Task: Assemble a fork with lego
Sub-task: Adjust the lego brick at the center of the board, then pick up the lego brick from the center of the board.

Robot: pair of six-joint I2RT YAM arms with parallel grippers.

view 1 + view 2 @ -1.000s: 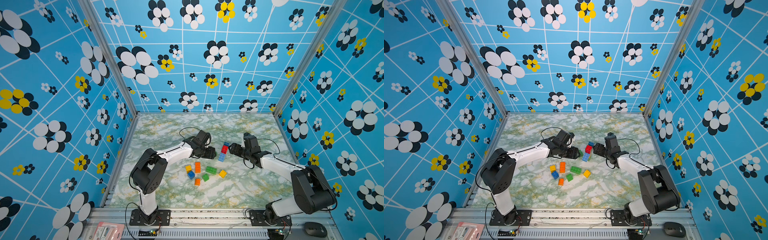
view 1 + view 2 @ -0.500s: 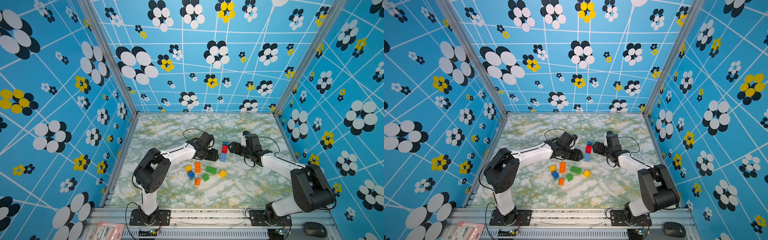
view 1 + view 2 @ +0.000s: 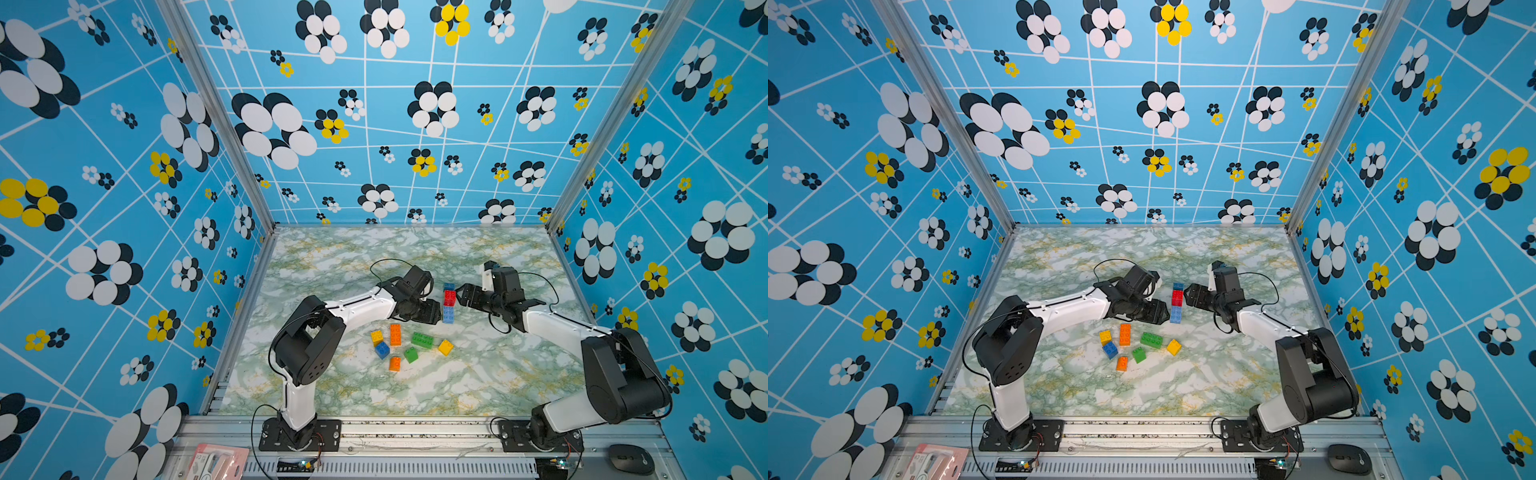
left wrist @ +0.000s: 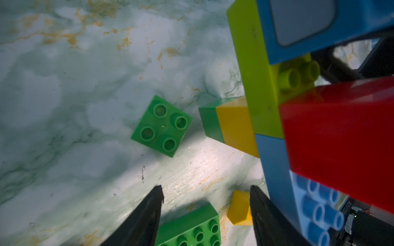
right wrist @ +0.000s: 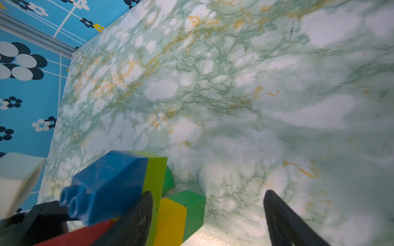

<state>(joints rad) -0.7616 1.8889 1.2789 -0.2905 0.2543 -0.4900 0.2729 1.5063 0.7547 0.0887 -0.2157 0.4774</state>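
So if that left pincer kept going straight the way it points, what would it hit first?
Most likely the green oblong studded plastic brick on the marble table, just ahead of the open left pincer. Depth is unclear, so it might touch bare table first.

In the left wrist view the brick stack (image 4: pixel 319 127) runs off the top and right edges and hides part of a yellow brick (image 4: pixel 234 127). The oblong green brick (image 4: pixel 191 228) is cut by the lower edge. In the right wrist view a finger (image 5: pixel 132 219) of the right gripper (image 5: pixel 207 192) covers part of the stack. Both top views are too small to show whether the left gripper (image 3: pixel 435 314) touches it.
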